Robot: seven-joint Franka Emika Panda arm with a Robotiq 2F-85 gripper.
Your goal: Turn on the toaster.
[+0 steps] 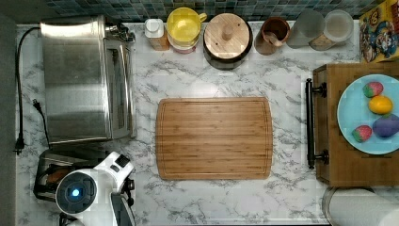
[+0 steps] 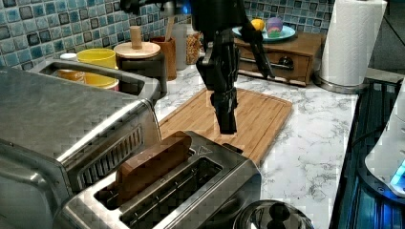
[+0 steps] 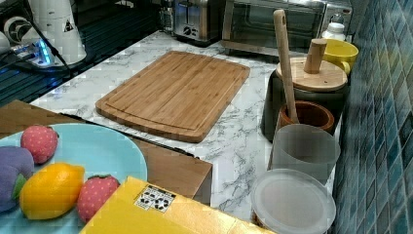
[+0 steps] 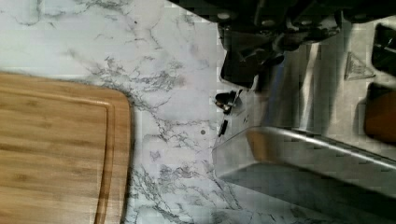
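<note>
Spanning the whole scene, the marble worktop (image 1: pixel 221 82) carries everything. The steel toaster oven (image 1: pixel 80 77) lies along the top view's left edge, with a bamboo cutting board (image 1: pixel 214 138) in the middle and a wooden drawer box (image 1: pixel 348 165) against the top view's right edge. A light blue plate (image 1: pixel 350 113) of toy fruit rests on that box, and a paper towel roll (image 2: pixel 351 40) stands in the corner beside it.

The toaster (image 2: pixel 210 167) sits in the corner at the top view's lower left, just beside the toaster oven and near the board's corner. A brown slice of bread (image 2: pixel 150 164) stands up out of one of its two long slots.

The arm hangs over the toaster's end that faces the board. Its claw (image 2: pixel 227 126) points straight down, its tip just above the toaster's top edge in the left view. The fingers appear pressed together, with no gap visible between them and nothing held.
</note>
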